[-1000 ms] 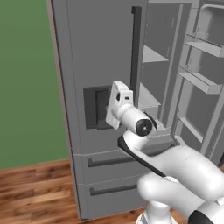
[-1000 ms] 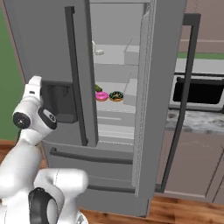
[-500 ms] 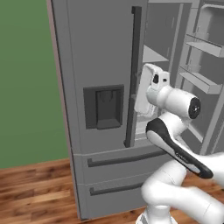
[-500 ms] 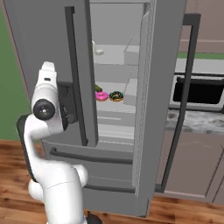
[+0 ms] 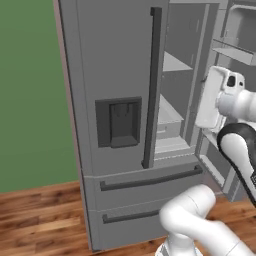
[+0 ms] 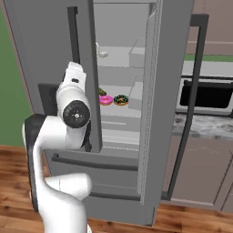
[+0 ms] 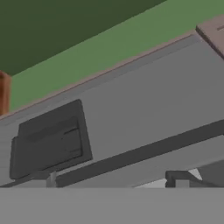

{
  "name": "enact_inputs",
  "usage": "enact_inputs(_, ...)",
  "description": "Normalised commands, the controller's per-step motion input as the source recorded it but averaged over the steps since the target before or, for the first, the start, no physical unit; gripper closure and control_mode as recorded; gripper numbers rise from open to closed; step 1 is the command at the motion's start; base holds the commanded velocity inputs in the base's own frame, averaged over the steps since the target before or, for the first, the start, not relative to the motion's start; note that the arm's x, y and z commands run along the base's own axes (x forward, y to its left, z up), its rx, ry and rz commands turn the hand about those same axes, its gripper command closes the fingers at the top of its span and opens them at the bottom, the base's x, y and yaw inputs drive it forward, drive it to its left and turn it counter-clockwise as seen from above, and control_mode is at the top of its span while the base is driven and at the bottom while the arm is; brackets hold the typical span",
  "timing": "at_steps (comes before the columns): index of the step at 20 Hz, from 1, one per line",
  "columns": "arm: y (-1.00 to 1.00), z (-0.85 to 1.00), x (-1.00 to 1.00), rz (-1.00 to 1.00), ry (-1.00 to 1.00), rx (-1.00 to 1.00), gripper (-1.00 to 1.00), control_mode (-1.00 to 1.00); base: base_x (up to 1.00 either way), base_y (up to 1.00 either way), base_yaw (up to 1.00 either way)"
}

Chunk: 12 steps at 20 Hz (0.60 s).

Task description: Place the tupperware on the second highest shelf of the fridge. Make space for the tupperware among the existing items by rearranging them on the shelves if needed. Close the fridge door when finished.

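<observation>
Swinging rightward across the left base view, the end effector [image 5: 212, 100] has left the front of the dispenser [image 5: 118, 121] and now sits past the open gap of the fridge [image 5: 107, 75], in front of the open right door's bins. Over the same second, in the right base view, it has risen from the lower left to stand just in front of the left door's edge, near the handle [image 6: 93, 77].

Whether its fingers are apart or together cannot be told: both base views show only the white back of the hand, and in the hand view the finger tips [image 7: 177, 178] barely clear the bottom edge.

The right base view looks into the fridge past the open right door [image 6: 161, 109]. On one shelf [image 6: 118, 107] lie a pink donut [image 6: 105, 100] and a chocolate donut [image 6: 120, 99], just beside each other, with a small green piece [image 6: 102, 91] behind the pink one. A pale object [image 6: 101, 52] on the shelf above is mostly hidden by the left door. The left base view shows only bare shelf edges [image 5: 172, 62] and the door bins [image 5: 240, 35].

The hand view, rolled, shows the door face with the dispenser [image 7: 48, 140] and handle [image 7: 140, 153] running diagonally, green wall [image 7: 109, 43] beyond.

The tupperware cannot be picked out in any view.
</observation>
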Motion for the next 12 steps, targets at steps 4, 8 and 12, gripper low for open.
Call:
enact_inputs(4,-1.0,-0.15,-0.68,0.0,0.0,0.22,-1.0,-1.0,0.0,0.0,0.0)
enact_inputs(8,-1.0,-0.34,-0.68,0.0,0.0,0.1,-1.0,-1.0,0.0,0.0,0.0)
enact_inputs(12,-1.0,-0.21,-0.59,-0.03,-0.01,0.08,-1.0,-1.0,0.0,0.0,0.0)
